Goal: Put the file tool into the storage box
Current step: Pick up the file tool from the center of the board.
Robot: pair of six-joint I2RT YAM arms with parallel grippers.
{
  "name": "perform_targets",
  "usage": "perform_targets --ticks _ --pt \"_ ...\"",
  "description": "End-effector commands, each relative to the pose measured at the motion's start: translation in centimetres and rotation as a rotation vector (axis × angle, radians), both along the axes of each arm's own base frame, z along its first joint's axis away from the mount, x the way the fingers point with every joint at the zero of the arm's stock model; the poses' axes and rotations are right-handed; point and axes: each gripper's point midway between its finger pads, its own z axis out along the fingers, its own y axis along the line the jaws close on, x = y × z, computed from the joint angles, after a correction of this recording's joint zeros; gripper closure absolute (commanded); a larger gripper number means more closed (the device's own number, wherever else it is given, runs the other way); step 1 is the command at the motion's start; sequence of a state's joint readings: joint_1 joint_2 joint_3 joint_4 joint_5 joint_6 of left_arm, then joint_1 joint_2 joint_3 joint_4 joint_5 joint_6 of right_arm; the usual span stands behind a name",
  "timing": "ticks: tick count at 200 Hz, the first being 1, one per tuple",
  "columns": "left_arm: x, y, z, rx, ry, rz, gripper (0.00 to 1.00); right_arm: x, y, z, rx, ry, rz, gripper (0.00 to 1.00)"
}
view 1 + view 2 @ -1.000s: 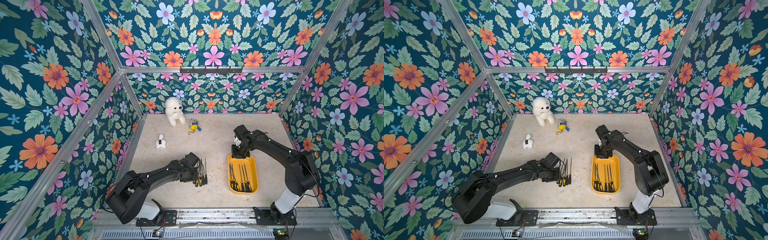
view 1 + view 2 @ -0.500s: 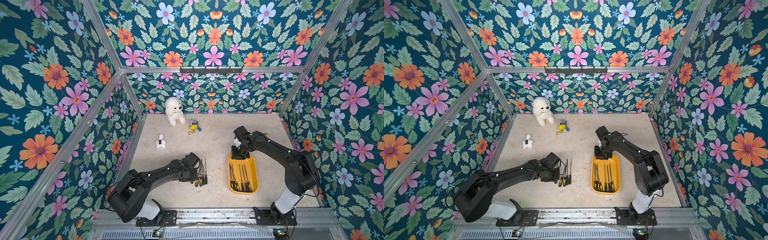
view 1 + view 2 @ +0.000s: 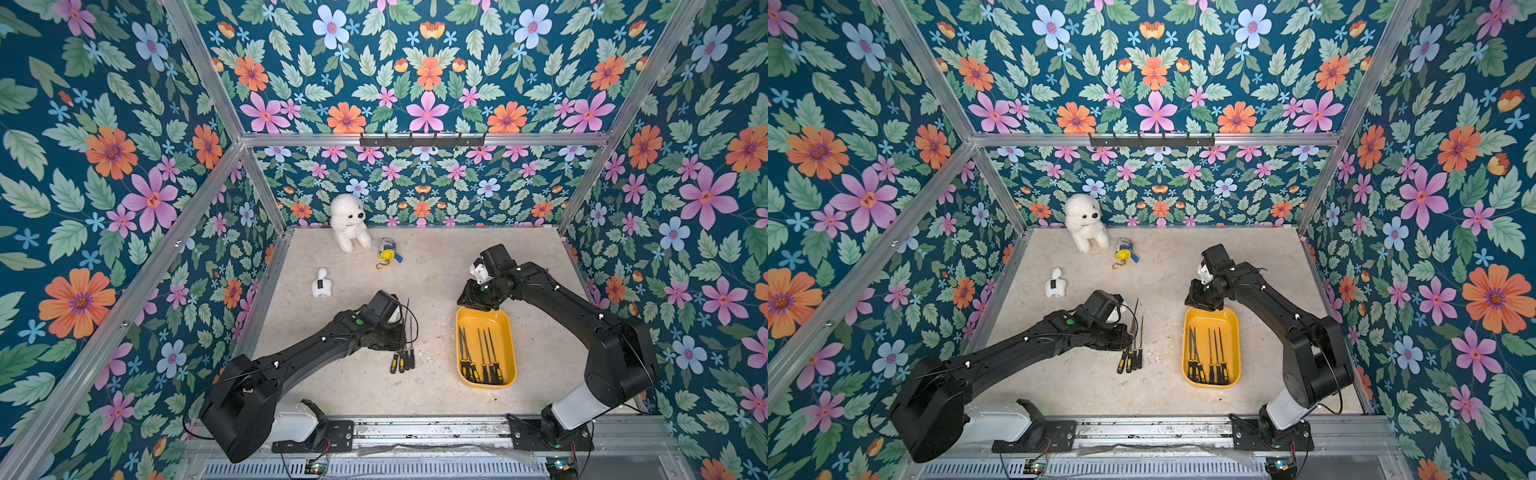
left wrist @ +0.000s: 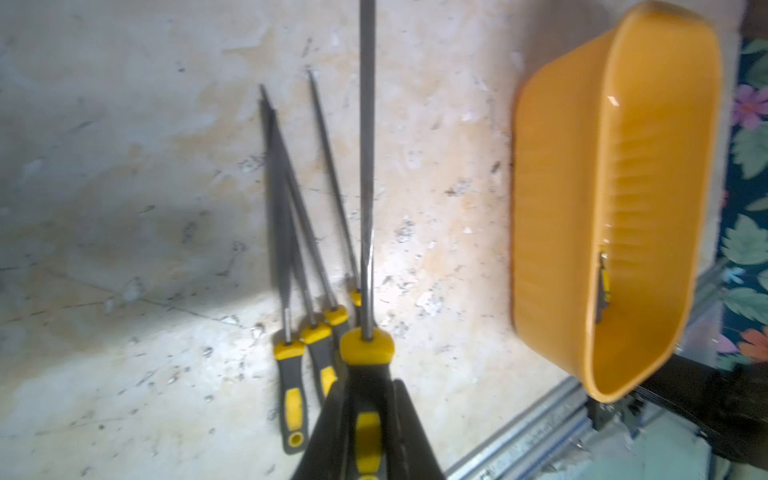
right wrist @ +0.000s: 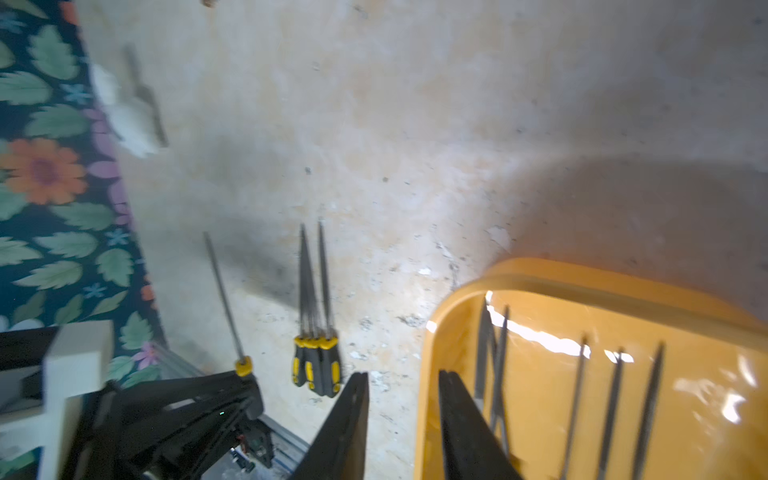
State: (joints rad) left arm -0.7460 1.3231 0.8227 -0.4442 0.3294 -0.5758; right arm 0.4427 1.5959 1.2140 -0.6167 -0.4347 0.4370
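Note:
My left gripper [image 4: 370, 384] is shut on the black-and-yellow handle of a file tool [image 4: 367, 166], whose grey shaft [image 3: 407, 311] sticks out past the fingers toward the back of the table. More files [image 3: 401, 361] lie side by side on the table just beside it. The yellow-orange storage box [image 3: 510, 353] stands to the right and holds several files [image 3: 478, 359]. My right gripper [image 5: 403, 374] hangs open over the box's far left corner [image 5: 432, 332], one finger outside the wall and one inside, gripping nothing.
A white plush dog [image 3: 349, 224] sits at the back wall beside a small yellow-and-blue trinket [image 3: 387, 249]. A small white toy [image 3: 321, 284] lies near the left wall. A metal rail [image 3: 415, 428] runs along the front edge. Floral walls enclose three sides.
The left gripper has closed on one file's handle and its shaft now stands apart from the others. The right gripper's jaws have widened at the box's corner.

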Motion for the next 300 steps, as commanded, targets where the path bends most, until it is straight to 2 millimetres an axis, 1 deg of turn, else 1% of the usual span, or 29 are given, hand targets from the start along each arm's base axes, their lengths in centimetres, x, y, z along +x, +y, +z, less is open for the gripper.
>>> perform_targets --ticks 1,15,32,48,62,63,66,75,120,153,166,186,195,209,215,218,220,229,242,245,246,248,249,256,257,259,268,283,300 --pt "-1.2 -1.9 1.6 -0.104 0.026 -0.104 0.95 0.5 2.8 2.6 0.179 -0.035 0.039 0.63" --pt "-1.4 -2.4 2.0 -0.132 0.026 -0.121 0.95 0.7 3.6 2.9 0.207 -0.037 0.041 0.62" --pt "-1.3 -2.6 2.1 -0.137 0.028 -0.122 0.95 0.6 4.6 2.6 0.224 -0.021 0.051 0.62" --pt "-1.4 -3.1 2.4 -0.159 0.030 -0.135 0.96 0.2 5.8 2.1 0.216 -0.010 0.076 0.62" --pt "-1.5 -3.6 2.8 -0.184 0.028 -0.144 0.96 -0.1 6.8 2.3 0.233 -0.015 0.096 0.62" --pt "-1.4 -3.6 2.8 -0.186 0.027 -0.143 0.96 -0.1 6.9 1.7 0.226 -0.001 0.096 0.62" --pt "-1.4 -3.7 2.9 -0.189 0.026 -0.144 0.96 -0.1 7.1 1.1 0.223 0.011 0.097 0.62" --pt "-1.4 -3.8 2.9 -0.193 0.028 -0.146 0.96 -0.2 7.7 0.8 0.229 0.018 0.102 0.62" --pt "-2.0 -4.3 3.3 -0.211 0.031 -0.167 0.97 -0.2 8.5 -0.6 0.236 0.045 0.105 0.63" --pt "-2.2 -4.3 3.2 -0.215 0.033 -0.172 0.97 -0.3 9.0 -1.0 0.239 0.058 0.114 0.66" --pt "-2.3 -4.4 3.3 -0.217 0.034 -0.172 0.97 -0.5 9.1 -1.2 0.243 0.066 0.119 0.73" --pt "-2.3 -4.3 3.1 -0.213 0.036 -0.172 0.97 -0.8 8.9 -1.3 0.234 0.069 0.122 0.93" --pt "-2.3 -4.3 3.0 -0.209 0.038 -0.170 0.92 -0.9 8.8 -1.1 0.224 0.068 0.123 1.00" --pt "-2.1 -4.0 2.8 -0.193 0.033 -0.156 0.74 -1.1 7.9 -1.1 0.186 0.071 0.121 1.00" --pt "-1.9 -4.0 3.0 -0.195 0.032 -0.147 0.62 -1.3 7.5 -1.1 0.167 0.074 0.125 1.00" --pt "-1.9 -4.1 3.2 -0.204 0.029 -0.146 0.58 -1.5 7.1 -1.2 0.155 0.081 0.123 1.00" --pt "-1.9 -4.1 3.4 -0.211 0.028 -0.146 0.53 -1.6 6.9 -1.2 0.146 0.083 0.128 1.00" --pt "-1.7 -4.4 4.4 -0.243 0.015 -0.139 0.36 -1.6 5.0 -1.4 0.072 0.084 0.113 1.00" --pt "-1.0 -4.1 5.7 -0.268 -0.016 -0.101 0.20 -1.7 1.3 -1.7 -0.038 0.091 0.074 1.00" --pt "-0.8 -4.0 5.9 -0.275 -0.020 -0.094 0.18 -1.7 0.8 -1.9 -0.051 0.098 0.068 1.00" --pt "-0.8 -4.0 6.0 -0.277 -0.022 -0.092 0.17 -1.7 0.3 -1.0 -0.053 0.077 0.063 1.00" --pt "-0.7 -3.9 6.1 -0.280 -0.025 -0.085 0.16 -1.8 -0.2 -0.8 -0.061 0.073 0.058 1.00" --pt "-0.6 -3.8 6.2 -0.282 -0.026 -0.082 0.16 -1.8 -0.2 -0.8 -0.061 0.073 0.058 1.00" --pt "-0.4 -3.6 6.5 -0.292 -0.032 -0.069 0.14 -1.8 -2.4 -0.6 -0.110 0.070 0.036 1.00" --pt "-0.3 -3.5 6.5 -0.293 -0.033 -0.066 0.14 -1.8 -2.4 -0.6 -0.110 0.070 0.036 1.00" --pt "-0.3 -3.4 6.5 -0.293 -0.033 -0.063 0.14 -1.8 -3.2 -0.5 -0.132 0.070 0.029 1.00" --pt "0.0 -3.1 6.4 -0.288 -0.037 -0.051 0.13 -1.9 -5.0 -0.4 -0.194 0.064 0.021 1.00" --pt "0.1 -2.7 5.6 -0.269 -0.025 -0.043 0.12 -2.5 -6.9 -0.8 -0.287 0.081 0.046 1.00" --pt "0.1 -2.7 4.7 -0.251 -0.005 -0.046 0.12 -3.5 -7.6 -2.2 -0.339 0.137 0.085 1.00"
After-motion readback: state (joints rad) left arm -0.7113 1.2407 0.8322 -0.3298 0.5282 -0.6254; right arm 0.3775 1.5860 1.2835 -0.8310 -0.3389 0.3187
